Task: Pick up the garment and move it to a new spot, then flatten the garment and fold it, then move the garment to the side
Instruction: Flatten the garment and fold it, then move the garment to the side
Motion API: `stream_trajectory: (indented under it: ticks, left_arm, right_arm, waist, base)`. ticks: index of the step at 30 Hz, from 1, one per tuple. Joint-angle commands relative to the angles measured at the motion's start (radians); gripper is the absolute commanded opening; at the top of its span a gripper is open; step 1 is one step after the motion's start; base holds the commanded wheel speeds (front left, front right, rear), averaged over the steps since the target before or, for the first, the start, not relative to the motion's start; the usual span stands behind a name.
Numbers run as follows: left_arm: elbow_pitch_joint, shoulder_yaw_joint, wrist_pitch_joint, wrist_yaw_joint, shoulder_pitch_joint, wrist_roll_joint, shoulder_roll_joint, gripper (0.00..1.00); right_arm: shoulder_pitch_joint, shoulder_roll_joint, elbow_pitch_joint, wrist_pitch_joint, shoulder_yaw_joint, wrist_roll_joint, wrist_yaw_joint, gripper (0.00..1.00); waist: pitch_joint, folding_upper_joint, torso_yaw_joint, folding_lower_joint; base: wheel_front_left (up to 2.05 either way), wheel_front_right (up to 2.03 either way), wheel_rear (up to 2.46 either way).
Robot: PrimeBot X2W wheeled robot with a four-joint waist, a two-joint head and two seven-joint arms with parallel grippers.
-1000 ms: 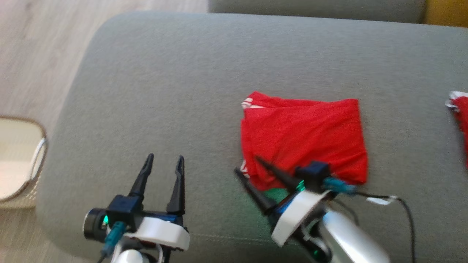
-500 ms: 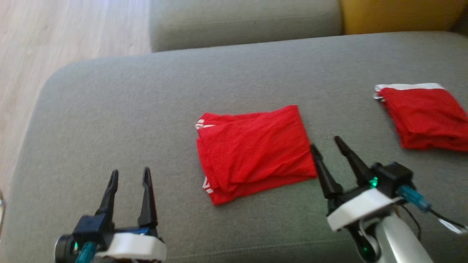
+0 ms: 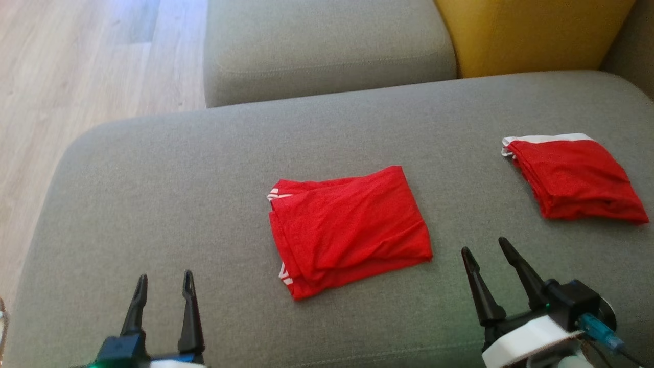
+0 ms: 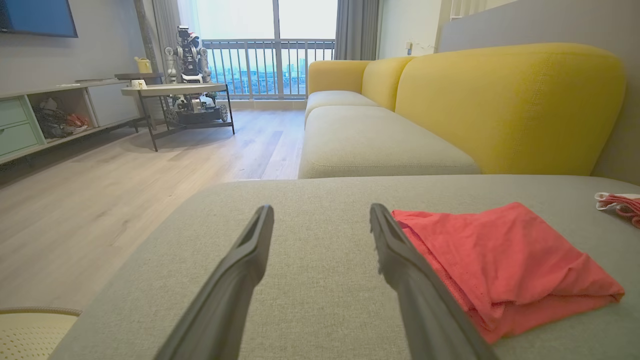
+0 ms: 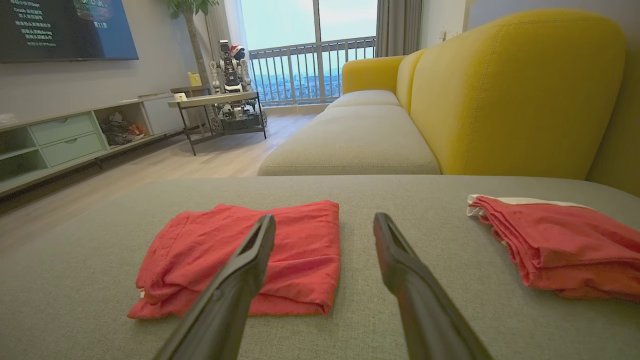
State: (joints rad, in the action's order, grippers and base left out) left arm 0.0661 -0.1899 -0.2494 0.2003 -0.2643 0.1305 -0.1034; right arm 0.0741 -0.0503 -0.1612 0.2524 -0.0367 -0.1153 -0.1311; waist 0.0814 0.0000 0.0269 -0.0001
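A folded red cloth garment with thin white stripes at its left corners [image 3: 347, 230] lies flat in the middle of the big grey fabric sofa seat [image 3: 179, 168]. Nothing is holding it. The left gripper [image 3: 165, 277] sits at the bottom left, well apart from the garment. Its two dark fingers are spread wide with nothing between them, and its body is cut off by the bottom edge of the head view. The right gripper [image 3: 484, 246] is at the bottom right, near the garment's right corner but not touching it. Its fingers stand wide apart too, and they are empty. In the right wrist view one dark finger hides a bit of the garment's near edge. A second folded red cloth with a white band along its far edge [image 3: 575, 179] lies off to the right on the same seat, well apart from the first one. In the left wrist view it is cut off by the right edge. Behind the seat are another grey seat cushion [image 3: 327, 46] and a yellow sofa back [image 3: 531, 36], cut off at the top. Pale wooden floor [image 3: 76, 66] is on the left. In the bottom left corner of the left wrist view sits a pale yellow thing with little holes [image 4: 25, 337] — maybe a basket, but most of it is cut off.
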Motion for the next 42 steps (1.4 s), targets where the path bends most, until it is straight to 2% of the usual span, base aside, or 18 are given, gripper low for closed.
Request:
stream_trajectory:
  ticks: [1,10,27,31,35,42]
  left_arm:
    - [0.033,0.042,-0.012,-0.008,0.024,-0.017,0.009,1.00]
    - [0.022,0.060,-0.012,-0.033,-0.012,-0.042,0.024,1.00]
    - [0.018,0.068,-0.012,-0.052,-0.020,-0.062,0.042,1.00]
    - [0.007,0.060,-0.012,-0.063,-0.007,-0.068,0.044,1.00]
    - [-0.006,0.050,-0.012,-0.067,0.008,-0.072,0.046,1.00]
    - [-0.025,0.011,-0.012,-0.080,0.030,-0.079,0.049,1.00]
  right_arm:
    - [-0.022,0.000,0.036,0.009,-0.021,0.003,0.000,1.00]
    - [-0.017,0.000,0.012,0.009,-0.036,-0.010,0.000,1.00]
    - [-0.010,0.000,0.009,0.009,-0.036,-0.013,0.000,1.00]
    - [-0.027,0.000,-0.011,0.009,-0.039,-0.065,0.000,1.00]
    - [-0.080,0.000,-0.142,0.009,-0.033,-0.152,0.000,1.00]
    - [-0.312,0.000,-0.468,-0.003,0.004,-0.244,0.000,1.00]
  waist:
    - [0.007,0.0000,0.001,0.0001]
    - [0.023,0.0000,0.003,0.0001]
    - [0.018,0.0000,-0.021,0.0001]
    - [0.004,0.0000,-0.043,0.0001]
    - [-0.013,0.0000,-0.077,0.0001]
    - [-0.057,0.0000,-0.155,0.0001]
  base:
    - [0.00,0.00,0.00]
    - [0.00,0.00,0.00]
    - [0.00,0.00,0.00]
    - [0.00,0.00,0.00]
    - [0.00,0.00,0.00]
    - [0.00,0.00,0.00]
